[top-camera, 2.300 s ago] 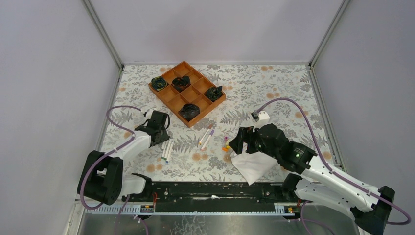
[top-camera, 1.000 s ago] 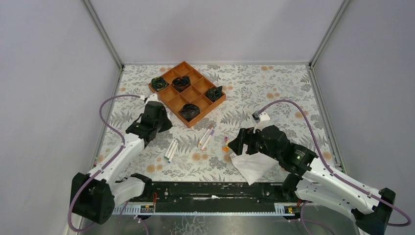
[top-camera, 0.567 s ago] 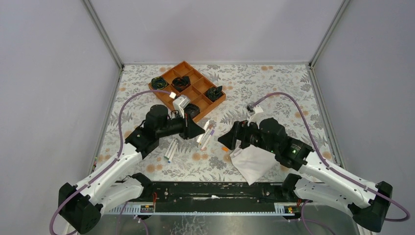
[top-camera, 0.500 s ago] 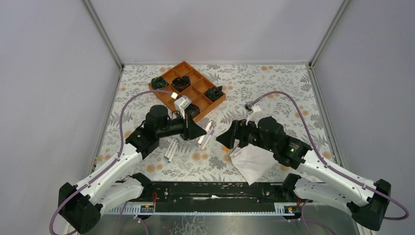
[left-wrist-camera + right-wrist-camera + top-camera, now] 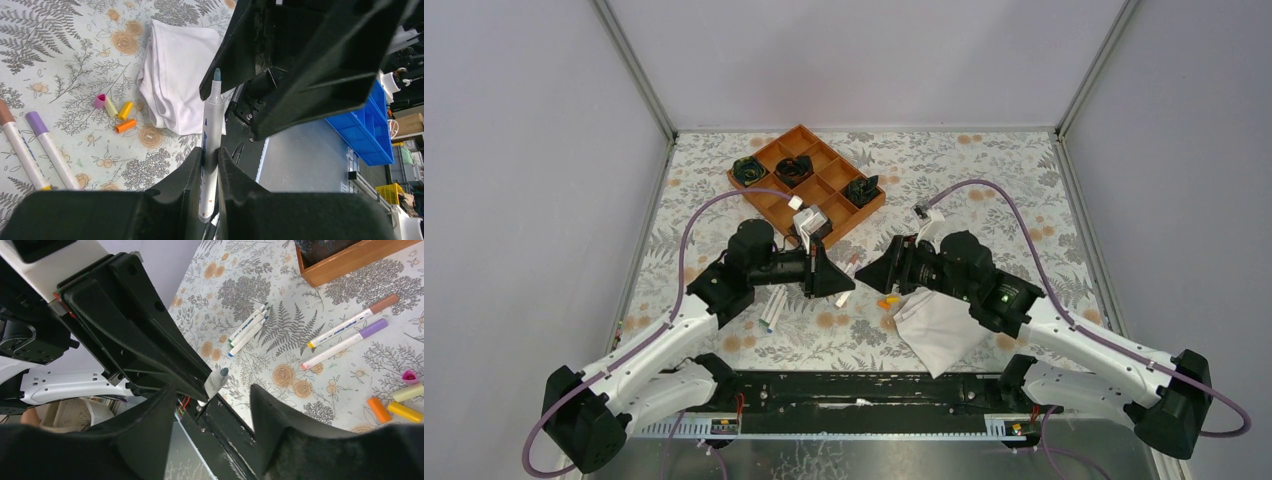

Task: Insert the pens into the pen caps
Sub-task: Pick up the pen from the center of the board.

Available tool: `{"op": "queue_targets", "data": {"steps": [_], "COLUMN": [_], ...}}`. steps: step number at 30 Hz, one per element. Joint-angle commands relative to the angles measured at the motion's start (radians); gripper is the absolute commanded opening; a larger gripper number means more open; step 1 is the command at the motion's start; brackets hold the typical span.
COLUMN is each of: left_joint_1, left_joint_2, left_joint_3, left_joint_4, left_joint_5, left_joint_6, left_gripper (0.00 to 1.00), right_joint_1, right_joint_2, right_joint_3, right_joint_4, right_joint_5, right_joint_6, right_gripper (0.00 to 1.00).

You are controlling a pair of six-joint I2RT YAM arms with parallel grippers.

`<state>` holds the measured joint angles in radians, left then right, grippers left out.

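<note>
light: bright, even, diffuse, from above
shadows: faint, soft, under the arms on the table (image 5: 984, 190)
focus: top view sharp; wrist views crisp on pen (image 5: 212, 115), left gripper (image 5: 210, 157) fingers soft near lens
edges: wrist views wide-angle, slight bending

White pen (image 5: 212, 125), grey-blue tip, blue lettering, clamped in black left gripper (image 5: 210, 155). Beyond its jaws: pink cap (image 5: 100, 101), yellow cap (image 5: 125, 110), orange cap (image 5: 125, 125), white cloth (image 5: 175, 85), pale tablecloth (image 5: 60, 65) printed with grey ferns, orange flowers.

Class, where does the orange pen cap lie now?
Left wrist view: the orange pen cap lies beside the yellow cap, close to the white cloth.
</note>
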<state>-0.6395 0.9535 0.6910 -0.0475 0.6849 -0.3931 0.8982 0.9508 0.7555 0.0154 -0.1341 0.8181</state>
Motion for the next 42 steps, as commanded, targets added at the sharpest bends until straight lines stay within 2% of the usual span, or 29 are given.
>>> {"op": "queue_targets", "data": {"steps": [1, 6, 12, 17, 20, 21, 23, 27, 33, 34, 36, 39, 40, 42], "left_joint_1": [-0.009, -0.011, -0.012, -0.015, -0.016, -0.015, -0.015, -0.015, -0.021, -0.023, -0.03, -0.035, -0.036, -0.035], "left_joint_2": [-0.005, -0.007, -0.004, -0.001, 0.008, 0.012, 0.017, 0.02, 0.03, 0.033, 0.041, 0.048, 0.047, 0.033], "left_joint_3": [-0.006, -0.007, -0.014, -0.016, -0.015, -0.012, -0.012, -0.01, -0.004, -0.004, 0.0, 0.002, 0.003, 0.007], "left_joint_4": [0.068, 0.076, 0.087, 0.087, 0.087, 0.086, 0.084, 0.072, 0.046, 0.045, 0.046, 0.047, 0.046, 0.021], "left_joint_5": [0.043, 0.04, 0.055, 0.06, 0.062, 0.062, 0.058, 0.048, 0.032, 0.035, 0.039, 0.045, 0.032, -0.023], "left_joint_6": [0.02, 0.021, 0.019, 0.022, 0.019, 0.019, 0.018, 0.024, 0.041, 0.04, 0.041, 0.039, 0.039, 0.046], "left_gripper": [0.0, 0.0, 0.0, 0.0, 0.0, 0.01, 0.12, 0.26, 0.34, 0.34, 0.27, 0.03, 0.0, 0.0], "right_joint_1": [-0.004, -0.005, -0.004, -0.004, -0.004, -0.004, -0.003, -0.003, -0.004, -0.004, -0.003, -0.004, -0.003, -0.003], "right_joint_2": [0.023, 0.047, 0.054, 0.056, 0.052, 0.05, 0.047, 0.036, 0.026, 0.026, 0.028, 0.034, 0.034, 0.026], "right_joint_3": [0.041, 0.049, 0.044, 0.039, 0.038, 0.037, 0.036, 0.026, 0.024, 0.023, 0.024, 0.021, 0.02, 0.027], "right_joint_4": [0.089, 0.09, 0.091, 0.1, 0.107, 0.108, 0.112, 0.126, 0.148, 0.152, 0.156, 0.155, 0.147, 0.104], "right_joint_5": [-0.038, -0.068, -0.068, -0.071, -0.073, -0.074, -0.079, -0.085, -0.097, -0.099, -0.103, -0.104, -0.098, -0.069], "right_joint_6": [0.029, 0.027, 0.023, 0.018, 0.018, 0.018, 0.02, 0.029, 0.042, 0.044, 0.045, 0.042, 0.036, 0.009], "right_gripper": [0.55, 0.39, 0.25, 0.08, 0.02, 0.01, 0.0, 0.0, 0.0, 0.0, 0.0, 0.0, 0.03, 0.17]}}
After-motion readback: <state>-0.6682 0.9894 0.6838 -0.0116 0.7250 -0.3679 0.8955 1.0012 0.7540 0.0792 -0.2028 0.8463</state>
